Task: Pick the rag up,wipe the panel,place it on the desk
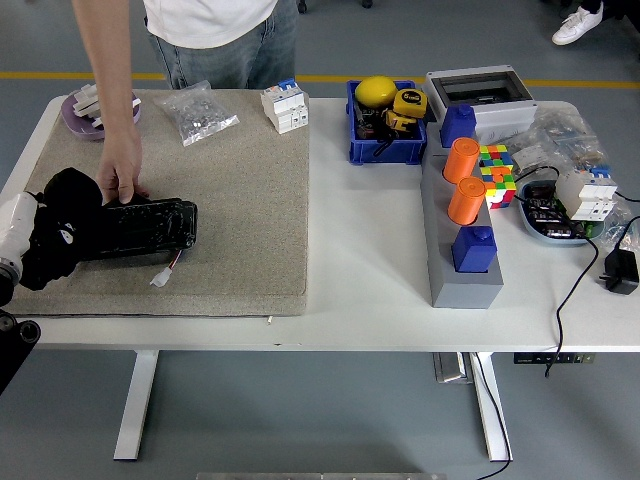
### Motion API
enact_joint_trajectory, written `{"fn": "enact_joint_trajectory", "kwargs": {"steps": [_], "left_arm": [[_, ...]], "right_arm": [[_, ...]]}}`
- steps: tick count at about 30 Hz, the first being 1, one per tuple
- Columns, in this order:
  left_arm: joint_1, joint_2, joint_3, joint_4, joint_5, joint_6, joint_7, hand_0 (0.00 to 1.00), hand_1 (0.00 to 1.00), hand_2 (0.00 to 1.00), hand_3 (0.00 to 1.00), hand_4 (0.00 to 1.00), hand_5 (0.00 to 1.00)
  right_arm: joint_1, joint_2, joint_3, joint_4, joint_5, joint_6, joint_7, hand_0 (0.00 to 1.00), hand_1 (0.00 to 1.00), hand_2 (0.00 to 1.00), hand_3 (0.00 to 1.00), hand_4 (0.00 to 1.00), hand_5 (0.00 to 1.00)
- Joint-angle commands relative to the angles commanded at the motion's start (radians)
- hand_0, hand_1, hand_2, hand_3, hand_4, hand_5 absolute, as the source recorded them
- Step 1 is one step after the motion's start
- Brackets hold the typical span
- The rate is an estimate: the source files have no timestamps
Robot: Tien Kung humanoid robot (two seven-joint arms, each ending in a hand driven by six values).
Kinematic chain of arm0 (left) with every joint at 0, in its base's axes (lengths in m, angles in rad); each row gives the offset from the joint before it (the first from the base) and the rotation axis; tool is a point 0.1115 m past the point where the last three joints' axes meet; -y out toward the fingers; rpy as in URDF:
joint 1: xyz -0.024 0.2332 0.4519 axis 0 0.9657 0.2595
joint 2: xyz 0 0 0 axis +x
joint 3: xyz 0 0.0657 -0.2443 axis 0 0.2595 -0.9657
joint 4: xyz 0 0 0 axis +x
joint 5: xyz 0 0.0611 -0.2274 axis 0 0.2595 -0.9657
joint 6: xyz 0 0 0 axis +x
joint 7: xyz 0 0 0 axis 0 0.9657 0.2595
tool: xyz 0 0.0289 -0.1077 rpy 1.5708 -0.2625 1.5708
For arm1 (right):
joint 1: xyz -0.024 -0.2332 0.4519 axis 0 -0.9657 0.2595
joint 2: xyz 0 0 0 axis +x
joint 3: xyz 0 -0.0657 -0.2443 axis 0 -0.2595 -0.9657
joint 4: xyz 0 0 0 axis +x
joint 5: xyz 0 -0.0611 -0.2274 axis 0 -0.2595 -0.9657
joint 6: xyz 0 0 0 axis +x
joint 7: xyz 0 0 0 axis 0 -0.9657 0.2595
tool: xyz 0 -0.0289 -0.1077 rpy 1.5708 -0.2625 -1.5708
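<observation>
One arm doing the work here: the left hand point(18, 232) is bunched tight on the black rag point(60, 225) at the panel's left end, right at the edge of view. The black panel point(145, 226) stretches away to its right on the tan mat point(230, 210), with a person's hand point(122, 178) steadying it just behind. I'd keep the rag flat and drag along the panel's length with light pressure so it doesn't skid. Right hand isn't visible.
</observation>
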Motion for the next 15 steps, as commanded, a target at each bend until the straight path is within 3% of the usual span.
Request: {"fn": "enact_joint_trajectory", "kwargs": {"steps": [15], "left_arm": [[0.028,0.020,-0.077,0.044,0.007,0.013,-0.016,0.212,0.154,0.525,0.534,0.362,0.002]], "right_arm": [[-0.001,-0.001,-0.002,0.000,-0.002,0.000,-0.001,0.744,0.646,0.729,0.757,0.998,0.584]]}}
